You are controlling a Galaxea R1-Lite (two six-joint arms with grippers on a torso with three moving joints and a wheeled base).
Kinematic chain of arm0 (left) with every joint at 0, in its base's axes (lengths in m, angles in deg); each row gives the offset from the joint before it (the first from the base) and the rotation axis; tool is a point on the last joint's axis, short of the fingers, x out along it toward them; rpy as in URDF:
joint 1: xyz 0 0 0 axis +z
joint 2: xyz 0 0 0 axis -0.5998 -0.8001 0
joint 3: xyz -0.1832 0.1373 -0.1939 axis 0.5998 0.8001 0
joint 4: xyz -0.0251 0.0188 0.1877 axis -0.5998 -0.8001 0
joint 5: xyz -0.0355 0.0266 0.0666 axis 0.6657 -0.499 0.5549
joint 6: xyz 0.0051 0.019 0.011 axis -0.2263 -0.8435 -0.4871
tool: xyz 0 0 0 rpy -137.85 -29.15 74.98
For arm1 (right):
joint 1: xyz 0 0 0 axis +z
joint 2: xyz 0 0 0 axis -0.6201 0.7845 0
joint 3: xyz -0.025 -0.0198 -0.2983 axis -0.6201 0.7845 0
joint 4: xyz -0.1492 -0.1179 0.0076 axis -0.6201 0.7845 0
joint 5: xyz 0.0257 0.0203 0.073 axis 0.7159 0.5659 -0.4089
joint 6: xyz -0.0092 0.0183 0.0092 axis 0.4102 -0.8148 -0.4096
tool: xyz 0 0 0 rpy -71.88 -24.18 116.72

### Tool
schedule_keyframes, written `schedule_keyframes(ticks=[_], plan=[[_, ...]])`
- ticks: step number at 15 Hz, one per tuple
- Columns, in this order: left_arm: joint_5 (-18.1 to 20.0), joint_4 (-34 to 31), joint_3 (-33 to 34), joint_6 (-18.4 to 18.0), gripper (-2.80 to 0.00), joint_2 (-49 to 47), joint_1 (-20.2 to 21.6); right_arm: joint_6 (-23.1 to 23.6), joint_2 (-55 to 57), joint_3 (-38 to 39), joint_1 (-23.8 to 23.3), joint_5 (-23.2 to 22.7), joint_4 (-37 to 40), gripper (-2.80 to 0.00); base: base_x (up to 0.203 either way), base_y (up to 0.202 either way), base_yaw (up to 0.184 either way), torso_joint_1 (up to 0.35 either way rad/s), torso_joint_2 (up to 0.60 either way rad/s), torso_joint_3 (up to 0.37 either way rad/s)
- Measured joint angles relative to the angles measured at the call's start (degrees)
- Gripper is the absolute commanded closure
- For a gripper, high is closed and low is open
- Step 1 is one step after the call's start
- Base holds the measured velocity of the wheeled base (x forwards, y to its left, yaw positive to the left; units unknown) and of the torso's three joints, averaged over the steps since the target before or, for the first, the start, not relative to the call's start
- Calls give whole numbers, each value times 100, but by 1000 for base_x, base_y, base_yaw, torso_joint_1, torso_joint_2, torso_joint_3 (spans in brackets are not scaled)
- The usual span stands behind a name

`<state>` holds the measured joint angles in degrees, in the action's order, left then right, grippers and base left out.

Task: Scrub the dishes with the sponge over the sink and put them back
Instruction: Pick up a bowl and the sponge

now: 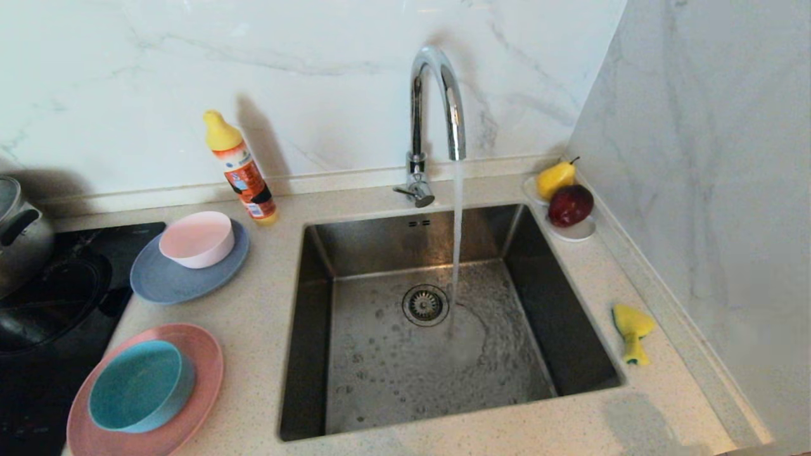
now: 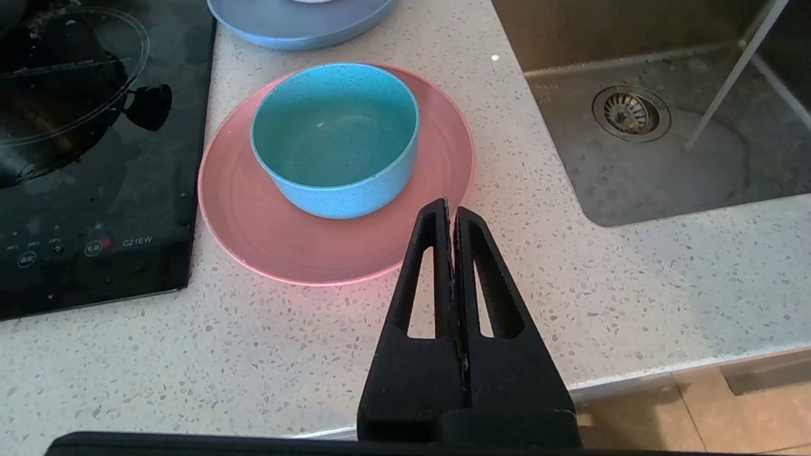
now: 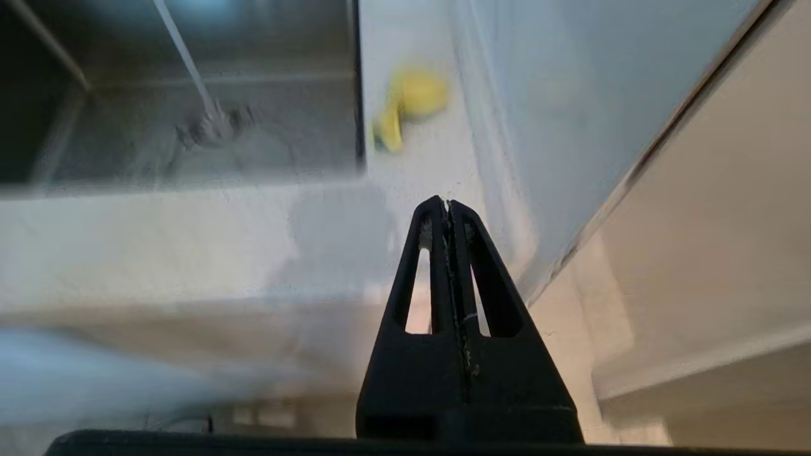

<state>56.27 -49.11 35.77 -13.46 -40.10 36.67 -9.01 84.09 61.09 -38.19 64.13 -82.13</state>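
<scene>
Both claws are sitting pressed together, gripping nothing: left claw [image 2: 450, 209] hanging over the salmon plate [image 2: 266, 234], right claw [image 3: 447, 206] hovering near the sponge [image 3: 405, 107], tap water running into the sink [image 1: 355, 380].

Bottle: orange, yellow-capped bottle [image 1: 241, 168], leaning, by the back wall.
Pot: steel pot [image 1: 19, 231] at the far left, on the black cooktop [image 1: 44, 323].
Cooktop panel: touch controls with one red light [image 2: 108, 244].
Fruit: yellow pear [image 1: 556, 178] and dark red apple [image 1: 570, 204], touching, on a small white dish [image 1: 580, 231] in the right back corner.
Counter: pale speckled countertop [image 1: 266, 297].
</scene>
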Motion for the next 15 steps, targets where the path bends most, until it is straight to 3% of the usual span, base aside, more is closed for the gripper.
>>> schedule_keyframes(ticks=[3,7,10,15], plan=[[-2,-2,0,2,0,-2,0,52,136,-1156,-6,-318,854,0,0,0,0,0,0,0],[0,-2,0,1,0,-2,0,134,775,-2448,-27,-1154,1875,0,0,0,0,0,0,0],[-2,-3,0,4,0,-2,0,306,1622,-2877,-76,-1526,1977,0,0,0,0,0,0,0],[0,-4,0,5,0,-2,0,510,3434,-3173,-61,-1619,1787,0,0,0,0,0,0,0]])
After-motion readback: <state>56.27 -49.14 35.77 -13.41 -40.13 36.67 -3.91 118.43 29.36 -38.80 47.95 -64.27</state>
